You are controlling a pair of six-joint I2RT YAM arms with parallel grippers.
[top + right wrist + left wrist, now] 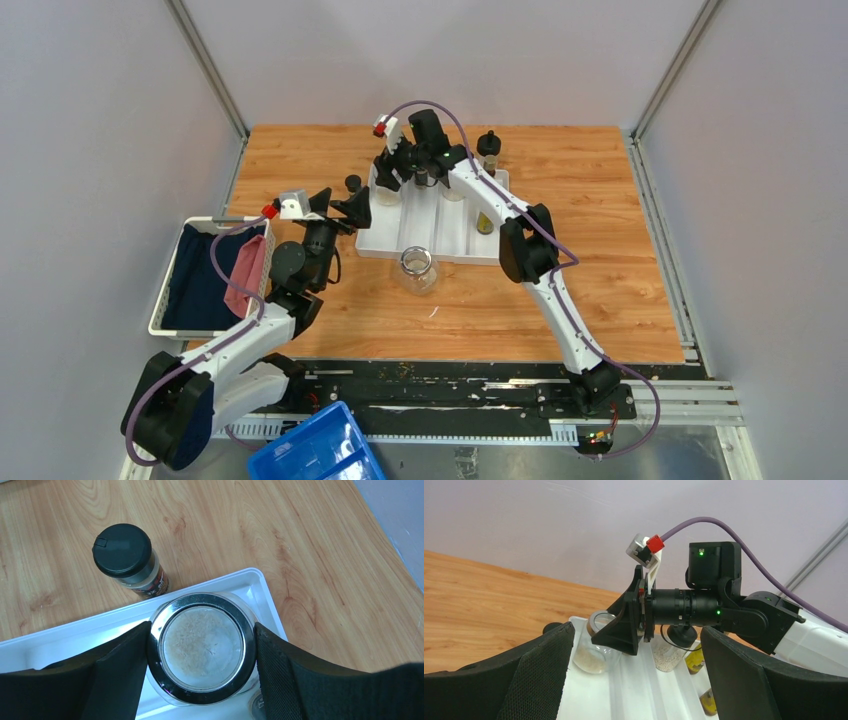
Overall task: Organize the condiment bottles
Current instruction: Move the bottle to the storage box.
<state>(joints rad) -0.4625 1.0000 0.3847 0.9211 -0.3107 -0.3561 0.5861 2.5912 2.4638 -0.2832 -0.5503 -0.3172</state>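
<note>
Left edge of the tabletop: white basket [165, 300] with dark and pink cloth. Next, left gripper [340, 203], fingers spread wide, nothing between them. It sits just left of the white tray [385, 240], which lies centre-table toward the far edge. Tiny shaker [352, 183] stands on the wood beside the tray's far-left corner.

Right gripper [201, 647] is over that same corner, pads easing off both sides of the chrome rim of a jar [596, 652]. The jar is upright in the tray, long axis vertical, open mouth up. Only the right wrist view shows the pale grains inside from above. Only the left wrist view shows it side-on, plus a capped grain bottle [667, 656] under the right wrist, which the overhead view mostly hides.

Loose jar [416, 268] is upright on the wood, against the tray's near rim. Oil bottle [484, 222] stands in a right-hand tray slot. Black-capped bottle [489, 148] stands upright in the tray's far-right corner.
</note>
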